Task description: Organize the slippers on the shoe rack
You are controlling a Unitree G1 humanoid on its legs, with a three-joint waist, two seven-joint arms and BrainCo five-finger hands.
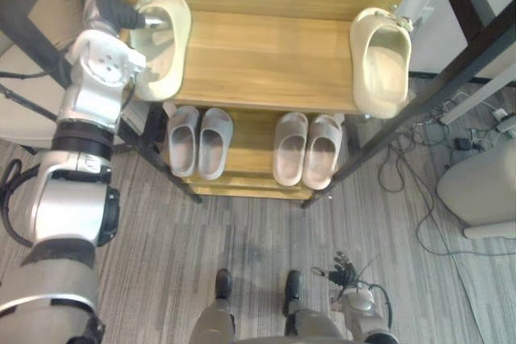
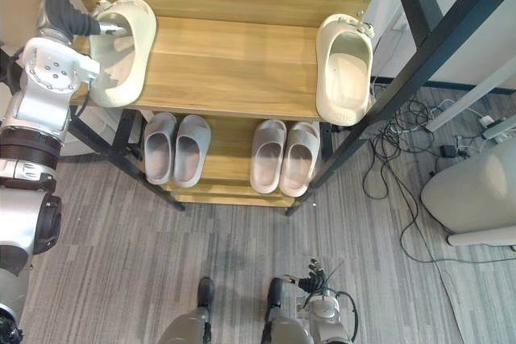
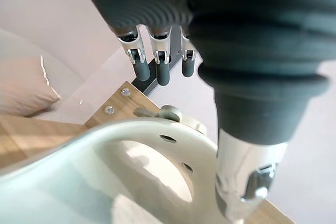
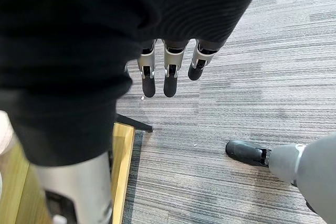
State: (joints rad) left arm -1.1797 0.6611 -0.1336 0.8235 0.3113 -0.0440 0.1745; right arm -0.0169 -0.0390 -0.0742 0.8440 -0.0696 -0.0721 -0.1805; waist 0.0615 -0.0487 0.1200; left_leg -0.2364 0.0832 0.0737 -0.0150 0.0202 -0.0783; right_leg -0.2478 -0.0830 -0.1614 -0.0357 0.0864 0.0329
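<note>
A two-tier wooden shoe rack (image 2: 242, 54) on black metal uprights (image 1: 403, 118) stands on grey striped carpet (image 1: 242, 239). On the top shelf lie two cream slippers, well apart. One is at 10 o'clock (image 1: 165, 50), its outer side overhanging the shelf's edge, and the other is at 2 o'clock (image 1: 380, 62) by the rack's corner. The lower shelf, near the centre of the head view, carries two grey pairs side by side, one to the left (image 1: 214, 141) and one to the right (image 1: 290, 149), toes toward the wall.

The robot's left hand (image 1: 133, 14) is at the 10 o'clock slipper. Its fingers (image 3: 163, 69) are straight and free above it, and its thumb (image 3: 247, 177) rests against the slipper's upper — released, not clenched. The right hand (image 1: 343, 267) hangs low at 5 o'clock, fingers (image 4: 169, 80) relaxed over the carpet, holding nothing.

At 3 o'clock, loose cables (image 1: 419, 138) trail across the floor toward a pale rounded container (image 1: 484, 183).
</note>
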